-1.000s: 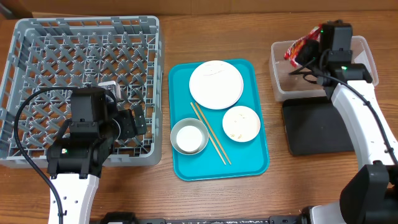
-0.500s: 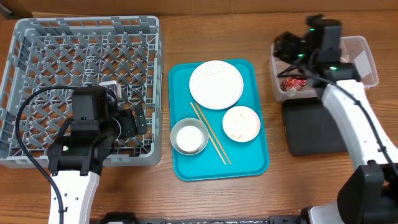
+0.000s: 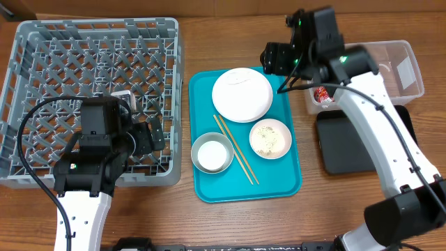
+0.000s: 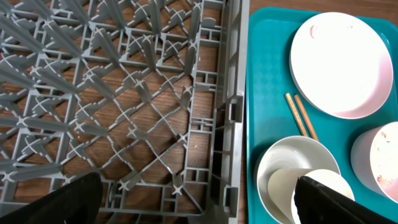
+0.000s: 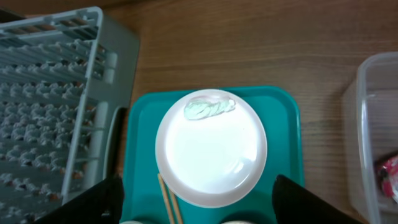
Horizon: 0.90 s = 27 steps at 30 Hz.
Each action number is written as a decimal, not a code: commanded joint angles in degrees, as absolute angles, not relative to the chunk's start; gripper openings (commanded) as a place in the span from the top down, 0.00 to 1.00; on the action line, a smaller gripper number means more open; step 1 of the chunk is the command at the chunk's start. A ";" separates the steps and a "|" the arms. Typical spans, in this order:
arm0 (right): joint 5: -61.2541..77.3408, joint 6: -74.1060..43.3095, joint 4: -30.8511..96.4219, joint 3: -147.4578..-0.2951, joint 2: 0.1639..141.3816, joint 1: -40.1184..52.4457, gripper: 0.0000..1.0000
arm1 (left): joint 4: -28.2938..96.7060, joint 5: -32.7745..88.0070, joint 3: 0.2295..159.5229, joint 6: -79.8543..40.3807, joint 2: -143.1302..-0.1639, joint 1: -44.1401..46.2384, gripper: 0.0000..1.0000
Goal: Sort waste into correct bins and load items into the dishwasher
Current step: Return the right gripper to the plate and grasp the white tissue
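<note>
The red wrapper (image 3: 325,95) lies in the clear tub (image 3: 401,64) at its left end, and its edge shows in the right wrist view (image 5: 390,172). My right gripper (image 3: 277,64) (image 5: 199,205) hangs open and empty over the teal tray's far right corner, with the white plate (image 3: 242,94) (image 5: 211,149) below it. Near the plate sit a pinkish bowl (image 3: 270,138) holding rice grains, a grey bowl (image 3: 212,153) (image 4: 292,163) with the white cup (image 4: 314,190) inside, and the chopsticks (image 3: 235,148) (image 4: 301,117). My left gripper (image 3: 149,137) (image 4: 196,208) stays open over the dish rack's (image 3: 90,84) near right corner.
The black tray (image 3: 355,143) lies just in front of the clear tub at the right. The teal tray (image 3: 289,183) sits between the rack and the bins. A pale green crumpled wrapper lies on the plate's far side. The rack wall (image 4: 227,112) stands beside the tray.
My right gripper opened and let the red wrapper fall into the clear tub, then swung left to above the plate. The left arm has not moved.
</note>
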<state>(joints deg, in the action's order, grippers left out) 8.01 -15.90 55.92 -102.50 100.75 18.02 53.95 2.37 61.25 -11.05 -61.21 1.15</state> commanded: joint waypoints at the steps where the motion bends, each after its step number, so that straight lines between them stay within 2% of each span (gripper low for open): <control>1: 9.78 -10.57 58.48 -110.67 106.80 18.22 0.16 | 53.69 3.03 62.67 -11.84 -61.45 1.54 0.00; 5: 9.04 -11.29 49.82 -110.65 110.85 19.46 0.15 | 53.76 3.03 62.70 -11.84 -61.45 1.54 0.00; 11: 7.35 -19.49 44.75 -110.65 118.83 20.67 0.17 | 53.71 3.01 62.67 -11.84 -61.45 1.54 0.00; 16: 6.76 -20.56 43.51 -110.63 123.96 22.72 0.25 | 53.71 3.01 62.70 -11.84 -61.45 1.54 0.00; 27: 0.86 -41.95 43.55 -110.63 131.87 25.02 0.29 | 53.76 3.03 62.67 -11.84 -61.45 1.54 0.00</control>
<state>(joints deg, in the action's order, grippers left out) 2.46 -34.72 43.90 -109.71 130.52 25.19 54.00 2.37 61.25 -11.05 -61.21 1.15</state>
